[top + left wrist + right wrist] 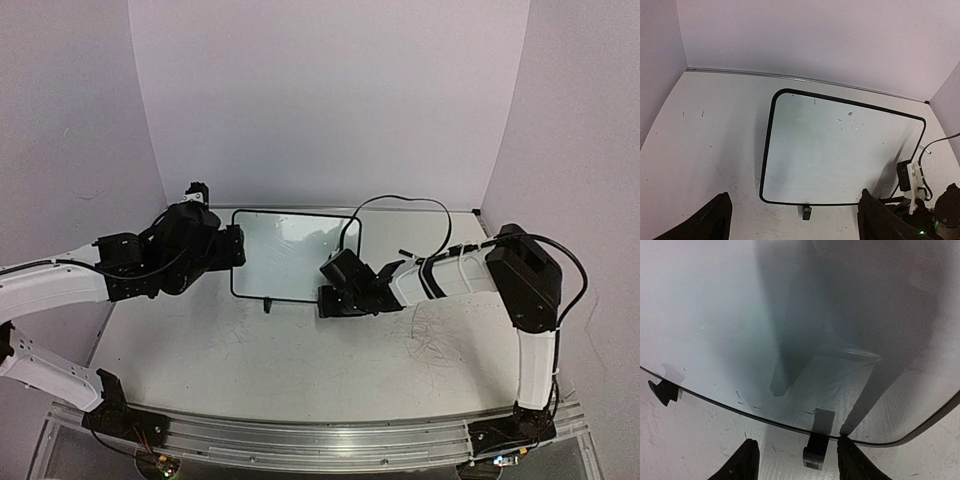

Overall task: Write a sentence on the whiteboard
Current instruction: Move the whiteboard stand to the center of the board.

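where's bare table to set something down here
The broad table stretch between the whiteboard and the arm bases is bare; a thin strip runs behind it by the back wall. Crowded: its left edge at the left gripper, near right corner at the right gripper.

Both arms are built alike: smooth white tubular links joined by chunky matt-black joint housings. The left arm point(50, 285) ends in a bulky black wrist block. The right arm point(535, 365) has a long, boxy black housing at its elbow, and black wrapping binds its forearm. A thin black cable point(400, 197) arcs loose off that forearm. The fingers point(715, 222) are flat black wedges. Each arm rises from a small black base point(105, 405).
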You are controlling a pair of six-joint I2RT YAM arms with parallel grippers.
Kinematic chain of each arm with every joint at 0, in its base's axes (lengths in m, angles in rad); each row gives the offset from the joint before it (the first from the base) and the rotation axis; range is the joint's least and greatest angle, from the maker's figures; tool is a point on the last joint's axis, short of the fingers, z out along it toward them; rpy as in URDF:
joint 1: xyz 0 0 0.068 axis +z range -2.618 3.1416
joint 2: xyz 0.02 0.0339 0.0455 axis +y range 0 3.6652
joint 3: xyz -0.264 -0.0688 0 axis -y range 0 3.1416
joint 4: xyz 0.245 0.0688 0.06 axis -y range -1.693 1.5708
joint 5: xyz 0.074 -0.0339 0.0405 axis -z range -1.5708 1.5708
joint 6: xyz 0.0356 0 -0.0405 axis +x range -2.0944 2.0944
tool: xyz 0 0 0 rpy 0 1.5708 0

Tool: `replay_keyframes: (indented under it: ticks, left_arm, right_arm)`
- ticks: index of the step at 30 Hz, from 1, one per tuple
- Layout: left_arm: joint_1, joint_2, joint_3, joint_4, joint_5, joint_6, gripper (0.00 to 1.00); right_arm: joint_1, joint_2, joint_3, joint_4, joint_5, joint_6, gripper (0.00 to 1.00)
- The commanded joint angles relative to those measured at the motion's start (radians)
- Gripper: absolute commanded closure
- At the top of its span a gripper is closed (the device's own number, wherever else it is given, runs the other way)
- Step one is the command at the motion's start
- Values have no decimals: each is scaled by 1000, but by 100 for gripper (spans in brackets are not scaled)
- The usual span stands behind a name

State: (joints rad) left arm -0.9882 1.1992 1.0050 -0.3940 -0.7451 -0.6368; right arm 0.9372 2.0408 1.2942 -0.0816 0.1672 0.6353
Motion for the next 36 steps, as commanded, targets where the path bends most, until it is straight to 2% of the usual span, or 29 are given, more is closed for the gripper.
replay_keyframes:
  ticks: [1,5,14,18,24,27,29,31,36]
  left_arm:
    - [-1,-9,23,3,-60,78,12]
    - [-1,-30,15,4,-96,92,11]
    - [1,-60,-6,6,-134,64,8]
    - [25,-106,-50,36,-67,-23,3]
    - [154,-138,-106,89,185,-89,2]
    - [184,-129,-156,187,327,-87,2]
    - [193,-102,-190,258,448,-85,3]
    - [199,-59,-204,315,536,-95,5]
    - [210,55,-201,346,601,-127,8]
  right_arm:
    - [6,31,48,-10,43,25,56]
    - [13,27,44,-30,100,21,64]
    - [12,-33,-10,-54,189,-64,99]
    - [-11,-96,-109,-16,190,-151,100]
    - [-91,-268,-339,90,126,-243,100]
    - [-113,-315,-417,147,62,-318,100]
    - [-118,-329,-439,164,52,-340,94]
    - [-125,-338,-448,170,39,-357,81]
    - [-126,-452,-453,116,55,-310,55]
